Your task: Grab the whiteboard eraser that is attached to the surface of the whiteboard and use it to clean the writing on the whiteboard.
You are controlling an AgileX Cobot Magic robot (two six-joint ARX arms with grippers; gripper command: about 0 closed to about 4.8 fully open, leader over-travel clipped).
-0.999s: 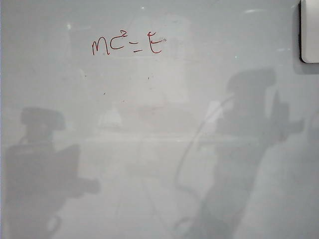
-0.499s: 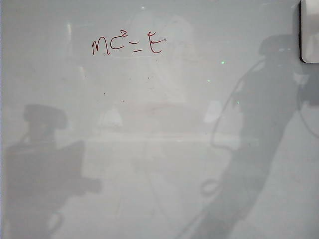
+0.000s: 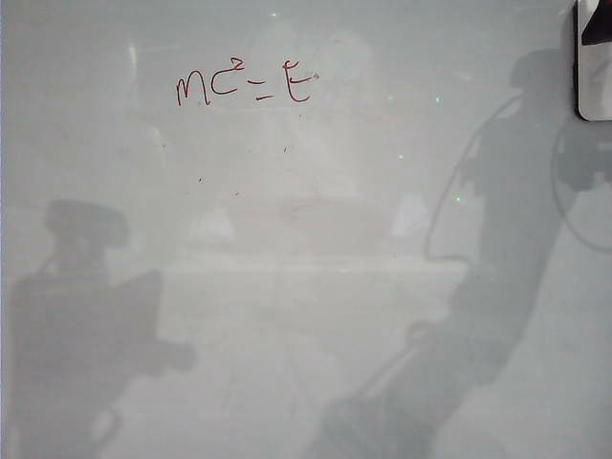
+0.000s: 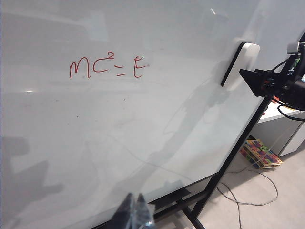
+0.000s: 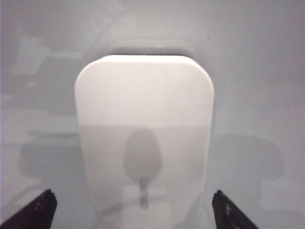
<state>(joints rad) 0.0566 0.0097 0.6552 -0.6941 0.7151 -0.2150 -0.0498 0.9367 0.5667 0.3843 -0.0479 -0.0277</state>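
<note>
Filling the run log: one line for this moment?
right gripper: open, facing whiteboard eraser | left gripper: shut, low by whiteboard | writing: uncleaned

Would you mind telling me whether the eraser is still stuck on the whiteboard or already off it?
On: the whiteboard eraser sits against the whiteboard, untouched between the right gripper's open fingers.

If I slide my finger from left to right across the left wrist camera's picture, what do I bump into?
The red writing → bare whiteboard → the whiteboard eraser stuck on it → the right gripper, open, just beside the eraser.
</note>
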